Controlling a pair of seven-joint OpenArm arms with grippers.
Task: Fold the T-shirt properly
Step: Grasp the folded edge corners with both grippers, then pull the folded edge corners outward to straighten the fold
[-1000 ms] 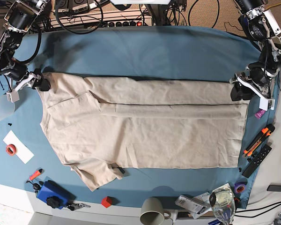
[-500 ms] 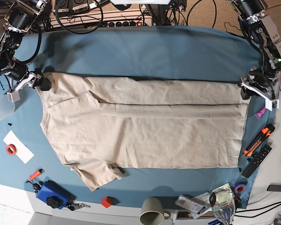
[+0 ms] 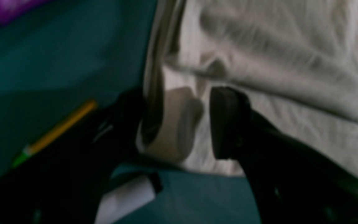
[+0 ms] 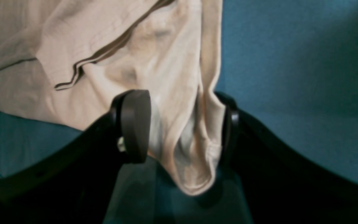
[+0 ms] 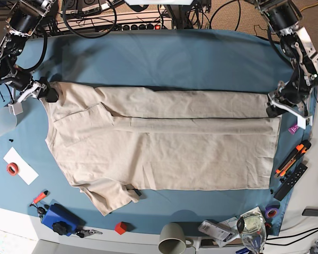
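Beige shirt (image 5: 164,143) lies half-folded; right gripper (image 4: 179,127) and left gripper (image 3: 176,124) straddle bunched corners, jaws apart, not clamped. Recommend closing both firmly before lifting evenly.

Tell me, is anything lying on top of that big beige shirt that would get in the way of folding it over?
Nothing visible does. The T-shirt lies flat on the blue cloth with its surface bare. The clutter, like the mug and orange marker, sits off the fabric along the edges. The left gripper and right gripper each straddle a corner.
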